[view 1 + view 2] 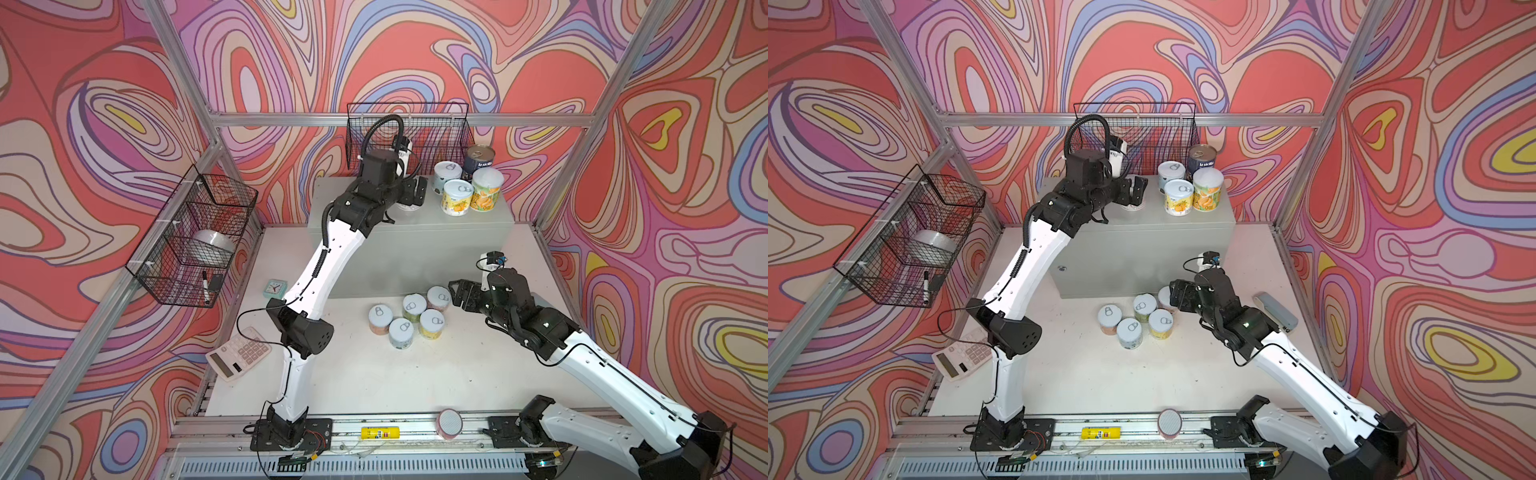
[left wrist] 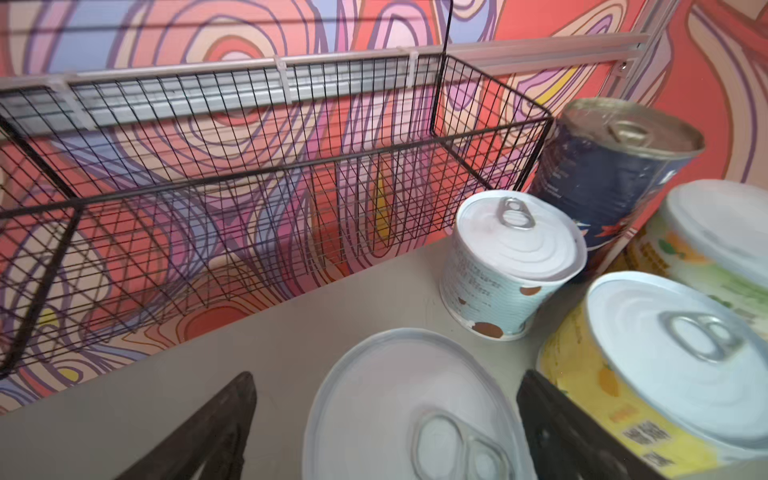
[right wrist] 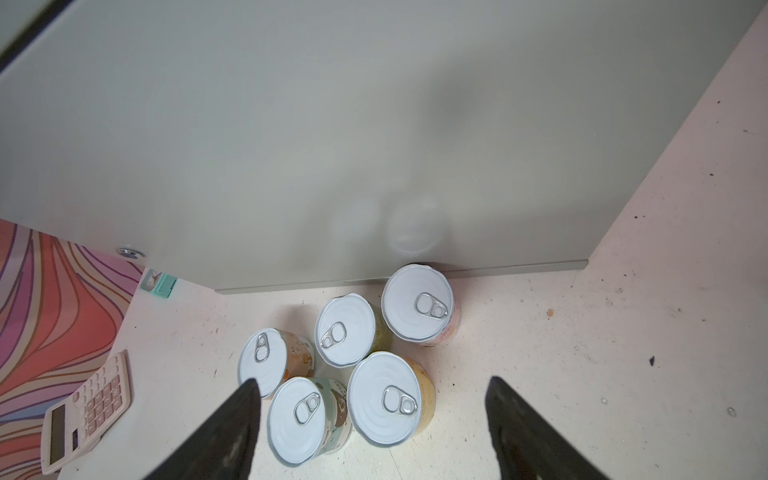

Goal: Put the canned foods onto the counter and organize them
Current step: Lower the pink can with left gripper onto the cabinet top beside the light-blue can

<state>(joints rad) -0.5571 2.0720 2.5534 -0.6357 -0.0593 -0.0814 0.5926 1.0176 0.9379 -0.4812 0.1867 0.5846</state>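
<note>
**Ten upright cans**

Axes vertical, lids up. The left pincer (image 2: 388, 376), released, straddled a white-lidded can (image 2: 374, 415) on the grey worktop (image 1: 424, 217), at 9 o'clock of the blue can (image 1: 480, 161), teal can (image 1: 447, 178), yellow can (image 1: 457, 200) and fruit can (image 1: 487, 192). Five pastel cans (image 3: 345, 328) sat on the white worktop (image 1: 374, 374); the right pincer (image 3: 372, 379) gaped empty above.

Four cans (image 1: 1179, 200) are grouped at the right rear corner of the counter (image 1: 1142, 245) (the dark-blue can (image 1: 1202, 160) hindmost). The left gripper (image 1: 1134, 194), jaws parted, is poised over a half-hidden can (image 1: 1133, 207) on the counter top. Five cans (image 1: 1129, 330) are clustered before the counter's front, the right gripper (image 1: 1177, 296) alongside.
</note>
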